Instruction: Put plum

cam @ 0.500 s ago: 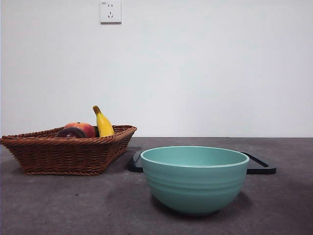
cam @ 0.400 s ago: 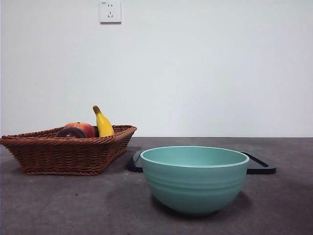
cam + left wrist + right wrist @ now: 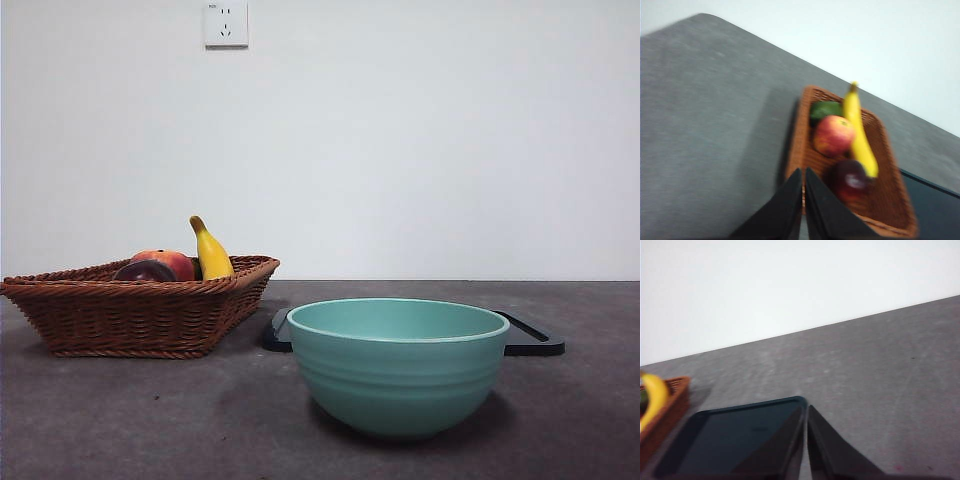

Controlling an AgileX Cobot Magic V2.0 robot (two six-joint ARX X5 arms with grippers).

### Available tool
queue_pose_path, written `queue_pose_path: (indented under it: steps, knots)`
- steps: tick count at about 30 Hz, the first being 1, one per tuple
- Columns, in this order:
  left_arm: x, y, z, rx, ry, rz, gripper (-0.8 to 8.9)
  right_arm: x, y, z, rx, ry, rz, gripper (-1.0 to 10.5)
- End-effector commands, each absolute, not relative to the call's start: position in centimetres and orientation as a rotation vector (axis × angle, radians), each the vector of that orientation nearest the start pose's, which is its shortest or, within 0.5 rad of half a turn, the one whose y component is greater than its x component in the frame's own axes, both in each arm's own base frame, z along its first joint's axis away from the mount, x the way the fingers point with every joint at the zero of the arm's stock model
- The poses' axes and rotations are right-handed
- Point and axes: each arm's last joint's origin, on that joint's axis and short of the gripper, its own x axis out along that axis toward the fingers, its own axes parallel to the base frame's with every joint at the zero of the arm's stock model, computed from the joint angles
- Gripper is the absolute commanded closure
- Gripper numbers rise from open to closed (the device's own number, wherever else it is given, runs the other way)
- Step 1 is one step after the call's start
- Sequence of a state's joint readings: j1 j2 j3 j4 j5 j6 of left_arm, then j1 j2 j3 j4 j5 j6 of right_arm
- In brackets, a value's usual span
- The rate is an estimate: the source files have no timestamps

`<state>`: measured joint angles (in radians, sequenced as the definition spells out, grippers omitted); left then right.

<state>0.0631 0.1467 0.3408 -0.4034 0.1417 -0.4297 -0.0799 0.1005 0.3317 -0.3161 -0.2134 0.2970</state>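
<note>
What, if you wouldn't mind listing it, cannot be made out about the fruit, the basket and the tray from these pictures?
- Front view: the plum shows only its top; the wicker basket wall hides the rest.
- Front view: the green item is not visible; left wrist view is too blurred to name it.
- Front view: the teal bowl hides most of the black tray.
- Right wrist view: the banana and basket are cut off by the edge.

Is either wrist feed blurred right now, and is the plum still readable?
Left wrist view: soft and smeared, yet the plum reads as a dark round fruit with a glare spot, in the basket. Right wrist view: slightly soft, no plum. Front view: sharp, evenly lit; only the plum's top shows.
</note>
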Motion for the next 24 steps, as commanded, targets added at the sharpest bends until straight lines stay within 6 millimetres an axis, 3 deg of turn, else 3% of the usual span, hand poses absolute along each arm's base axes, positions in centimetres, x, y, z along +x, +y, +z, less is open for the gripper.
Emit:
queue_pose_path:
  steps: [1, 13, 24]
  knots:
    - [8.3, -0.1, 25.0, -0.400, 0.239, -0.104, 8.05, 7.8, 0.1, 25.9, 0.299, 0.125, 0.163, 9.4]
    - [10.4, -0.9, 30.2, -0.263, 0.460, -0.425, 8.05, 10.1, 0.9, 31.9, 0.249, 0.391, 0.440, 9.4]
    - [11.7, -2.3, 33.4, -0.174, 0.626, -0.678, 8.05, 11.8, 2.8, 34.5, 0.206, 0.622, 0.685, 9.4]
